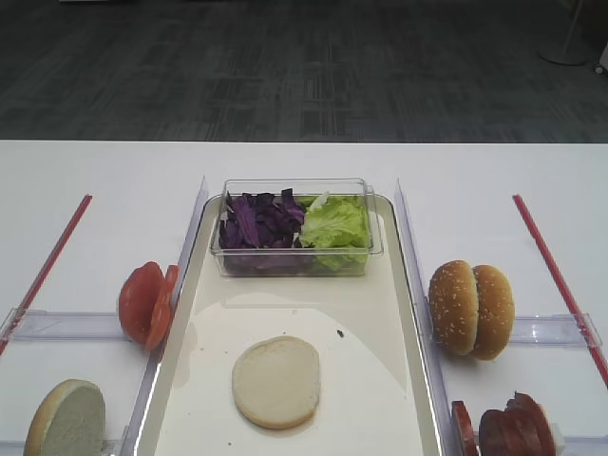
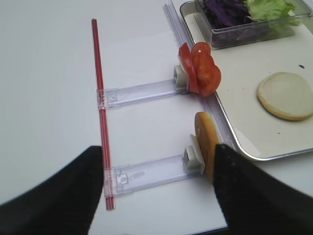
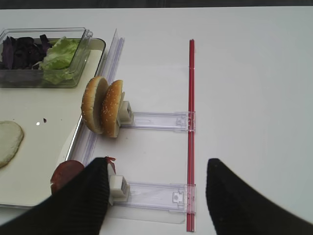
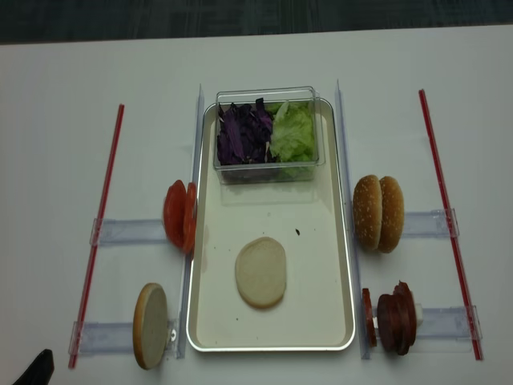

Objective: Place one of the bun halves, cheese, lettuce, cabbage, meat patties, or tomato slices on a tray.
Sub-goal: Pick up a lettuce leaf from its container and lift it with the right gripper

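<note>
A bun half (image 1: 276, 381) lies cut face up on the cream tray (image 1: 366, 313). At the tray's far end a clear tub holds purple cabbage (image 1: 258, 220) and lettuce (image 1: 334, 223). Left of the tray, tomato slices (image 1: 144, 302) and another bun half (image 1: 65, 418) stand in holders. To its right stand sesame bun halves (image 1: 470, 309) and meat patties (image 1: 503, 429). Cheese is out of view. My left gripper (image 2: 159, 149) is open above the table, its right finger near the standing bun half (image 2: 205, 142). My right gripper (image 3: 157, 164) is open and empty beside the patties (image 3: 66, 174).
Clear plastic holder rails (image 4: 120, 231) run outward from the tray on both sides. A red strip (image 4: 100, 233) lies along the left and another red strip (image 4: 447, 233) along the right. Upright clear walls (image 1: 410, 256) flank the tray's long sides.
</note>
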Tool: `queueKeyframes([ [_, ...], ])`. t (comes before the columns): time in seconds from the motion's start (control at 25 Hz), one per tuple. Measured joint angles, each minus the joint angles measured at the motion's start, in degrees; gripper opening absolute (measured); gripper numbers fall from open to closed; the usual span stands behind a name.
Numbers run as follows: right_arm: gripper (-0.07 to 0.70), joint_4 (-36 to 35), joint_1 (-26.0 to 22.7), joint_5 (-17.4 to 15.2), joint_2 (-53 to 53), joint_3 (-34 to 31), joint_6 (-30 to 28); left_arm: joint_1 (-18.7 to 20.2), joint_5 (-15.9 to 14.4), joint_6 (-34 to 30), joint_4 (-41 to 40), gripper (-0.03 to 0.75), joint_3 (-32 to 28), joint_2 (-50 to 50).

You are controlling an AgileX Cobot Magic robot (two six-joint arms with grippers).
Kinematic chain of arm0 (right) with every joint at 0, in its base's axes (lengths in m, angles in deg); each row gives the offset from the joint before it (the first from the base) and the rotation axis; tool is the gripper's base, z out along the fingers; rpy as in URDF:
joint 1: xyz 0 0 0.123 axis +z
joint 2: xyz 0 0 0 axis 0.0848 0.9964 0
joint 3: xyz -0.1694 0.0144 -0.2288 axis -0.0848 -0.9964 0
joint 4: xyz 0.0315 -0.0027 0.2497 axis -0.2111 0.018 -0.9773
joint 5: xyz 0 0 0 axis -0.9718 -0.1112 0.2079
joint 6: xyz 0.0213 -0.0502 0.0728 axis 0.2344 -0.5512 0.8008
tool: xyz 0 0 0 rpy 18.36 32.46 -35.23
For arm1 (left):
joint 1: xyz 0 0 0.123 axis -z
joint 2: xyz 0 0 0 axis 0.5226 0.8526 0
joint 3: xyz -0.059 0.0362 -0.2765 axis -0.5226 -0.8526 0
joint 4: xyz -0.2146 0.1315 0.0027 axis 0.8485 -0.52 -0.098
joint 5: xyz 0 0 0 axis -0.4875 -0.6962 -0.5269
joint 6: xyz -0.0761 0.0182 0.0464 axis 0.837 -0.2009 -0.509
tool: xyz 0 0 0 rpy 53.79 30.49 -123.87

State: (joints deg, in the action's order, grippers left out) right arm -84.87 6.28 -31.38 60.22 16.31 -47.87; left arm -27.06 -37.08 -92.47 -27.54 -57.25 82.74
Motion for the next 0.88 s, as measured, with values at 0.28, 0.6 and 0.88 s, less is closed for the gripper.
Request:
queueKeyframes([
  [0.28,0.463,0.0,0.0,0.0,0.0,0.0,0.0,0.0,0.0,0.0,0.0,0.457,0.0,0.0],
  [0.6,0.463,0.0,0.0,0.0,0.0,0.0,0.13,0.0,0.0,0.0,0.0,0.457,0.0,0.0],
  [0.88,0.463,0.0,0.0,0.0,0.0,0.0,0.4,0.0,0.0,0.0,0.0,0.457,0.0,0.0],
])
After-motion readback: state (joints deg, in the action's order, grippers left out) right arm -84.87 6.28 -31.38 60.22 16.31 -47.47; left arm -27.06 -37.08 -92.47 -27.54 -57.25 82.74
